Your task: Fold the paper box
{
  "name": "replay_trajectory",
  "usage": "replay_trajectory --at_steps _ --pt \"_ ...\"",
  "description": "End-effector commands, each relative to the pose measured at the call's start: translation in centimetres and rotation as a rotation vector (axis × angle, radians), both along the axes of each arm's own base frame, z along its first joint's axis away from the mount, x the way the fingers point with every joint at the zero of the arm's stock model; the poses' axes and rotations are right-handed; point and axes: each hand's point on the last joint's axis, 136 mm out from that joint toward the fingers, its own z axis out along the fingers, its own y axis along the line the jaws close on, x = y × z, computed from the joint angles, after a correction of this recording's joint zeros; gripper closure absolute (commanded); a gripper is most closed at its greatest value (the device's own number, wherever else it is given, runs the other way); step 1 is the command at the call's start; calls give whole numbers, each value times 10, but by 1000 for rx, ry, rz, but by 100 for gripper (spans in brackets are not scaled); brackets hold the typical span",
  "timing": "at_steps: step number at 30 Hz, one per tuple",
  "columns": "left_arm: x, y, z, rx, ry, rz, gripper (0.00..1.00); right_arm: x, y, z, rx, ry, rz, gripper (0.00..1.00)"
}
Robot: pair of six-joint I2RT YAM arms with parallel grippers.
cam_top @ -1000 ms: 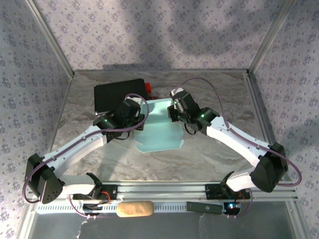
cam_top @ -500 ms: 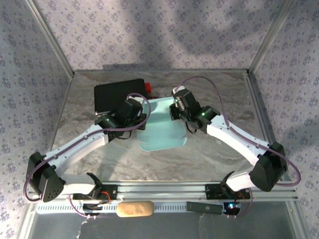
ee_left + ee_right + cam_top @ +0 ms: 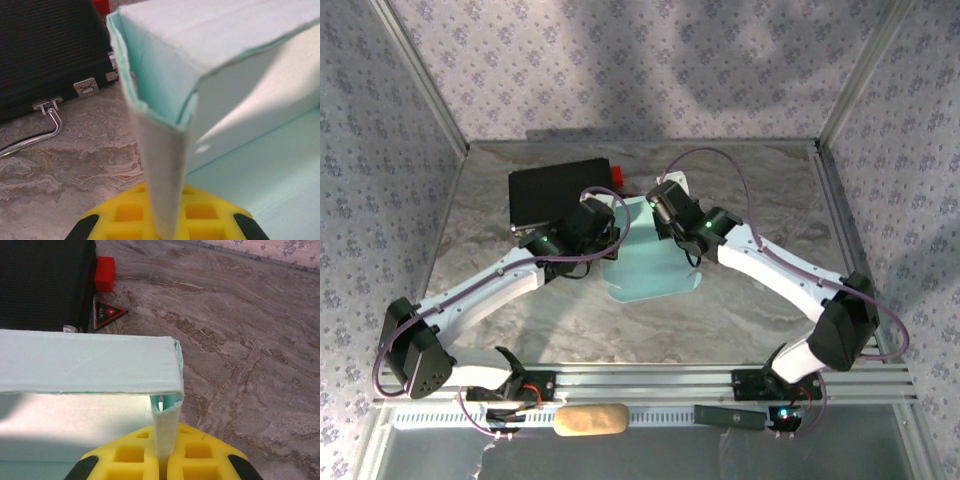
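**A:** Quick, where's the paper box (image 3: 655, 268)?

**B:** Mid-table, just in front of the black case (image 3: 552, 192), between the two arms. Pale blue card.

**A:** Fingers?

**B:** Wrist view shows the left gripper (image 3: 165, 227) pinched tight on a stood-up side flap at the far-left corner. The card runs straight down between the yellow pads (image 3: 125, 216). The right gripper (image 3: 166, 452) is the same, clamped on a doubled-over flap at the far-right corner, with no gap either side of the card.

**A:** How far along?

**B:** Partway, I'd say. The far wall is up and each side flap meets it at a corner; both wrist views show that. The grippers hold the far side of the sheet up off the table (image 3: 760, 300). I can't see any near flaps raised.

**A:** What's left?

**B:** My guess is the near wall, the rest of the sides, and tucking things in. I can't tell whether those two corners are locked or just held up by the grip.

**A:** Clutter?

**B:** A red block (image 3: 617, 176) and a red triangle sticker (image 3: 107, 312) sit just behind the box. They don't touch it.
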Motion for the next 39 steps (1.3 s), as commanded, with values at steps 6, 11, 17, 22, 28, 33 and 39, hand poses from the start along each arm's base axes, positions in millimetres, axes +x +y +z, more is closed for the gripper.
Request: replay_trajectory --at_steps 6,11,17,22,28,33,39 --pt "-16 -21 12 -27 8 -111 100 13 -15 12 -36 -57 -88 98" --pt "-13 -18 11 -29 9 -76 100 11 -19 14 -66 -80 -125 100" --pt "-10 -16 8 -52 14 -18 100 6 -30 13 -83 -97 -205 100" --pt "-9 -17 7 -62 17 -10 100 5 -27 15 -64 -101 -197 100" --pt "-10 -16 9 -60 15 -14 100 8 -26 13 -41 -90 -191 89" --pt "-10 -17 10 -59 16 -14 100 9 -28 13 -49 -91 -192 88" --pt "-9 -17 8 -57 19 -16 100 10 -30 10 -47 -78 -191 84"
